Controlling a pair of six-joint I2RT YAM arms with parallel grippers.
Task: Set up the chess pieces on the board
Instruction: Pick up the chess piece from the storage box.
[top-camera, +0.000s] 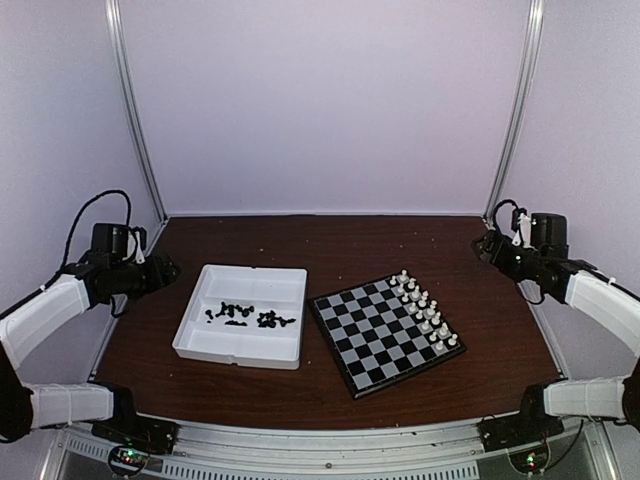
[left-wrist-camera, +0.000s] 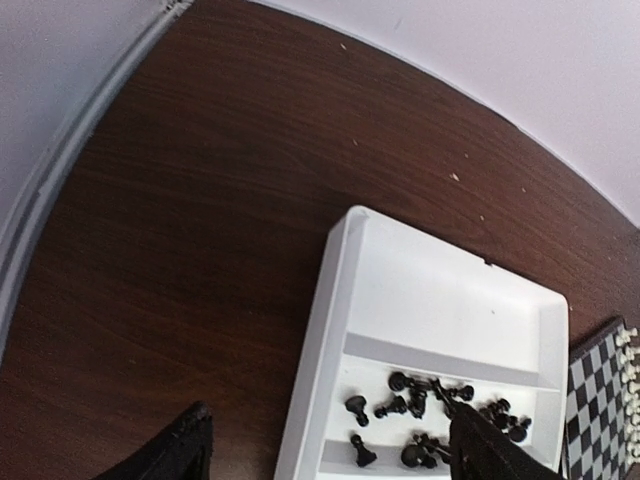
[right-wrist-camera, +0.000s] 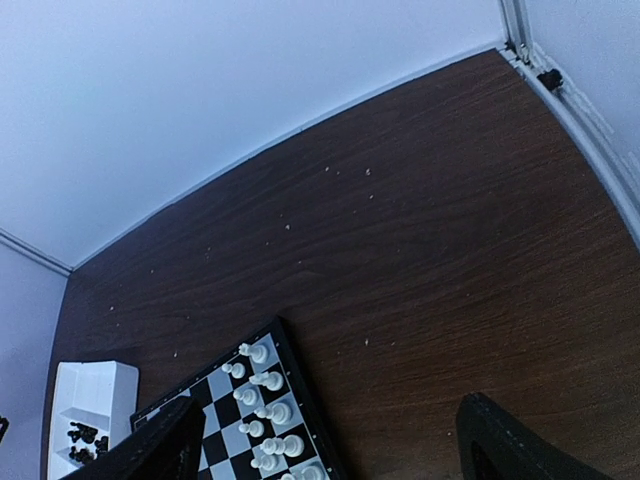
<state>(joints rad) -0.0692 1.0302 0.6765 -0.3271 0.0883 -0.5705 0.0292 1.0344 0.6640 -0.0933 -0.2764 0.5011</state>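
Black chess pieces (top-camera: 245, 316) all lying in tray (top-camera: 215, 345); white ones set on board (top-camera: 365, 335). Left claw (left-wrist-camera: 335, 445), right claw (right-wrist-camera: 325, 440) held apart, empty.

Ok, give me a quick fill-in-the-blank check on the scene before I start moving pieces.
1. The tray holds the ____ chess pieces.
2. The two rows standing on the board are ____.
3. In the top view, the tray sits ____ of the board.
4. The left end effector and right end effector both hold ____.
Missing: black; white; left; nothing.
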